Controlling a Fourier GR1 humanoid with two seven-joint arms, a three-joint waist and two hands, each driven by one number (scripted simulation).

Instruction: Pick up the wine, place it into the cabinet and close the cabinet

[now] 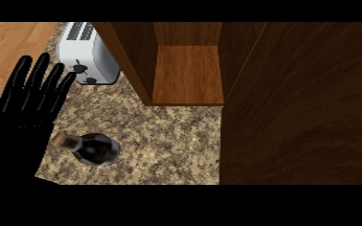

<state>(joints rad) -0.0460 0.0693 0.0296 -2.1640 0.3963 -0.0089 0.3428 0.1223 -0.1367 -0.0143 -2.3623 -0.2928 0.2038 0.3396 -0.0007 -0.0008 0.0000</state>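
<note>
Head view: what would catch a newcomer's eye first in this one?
Probably the open wooden cabinet at the top centre, its bare shelf showing and its door swung out to fill the right side. Next, the wine bottle standing alone on the speckled counter at lower left. The black left hand rests open just above it, fingers up, beside a white toaster.

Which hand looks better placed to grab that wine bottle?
Probably the left. The left hand is open, fingers up, just beside the bottle on the counter. The right hand is not in view, so I cannot judge its reach.
</note>
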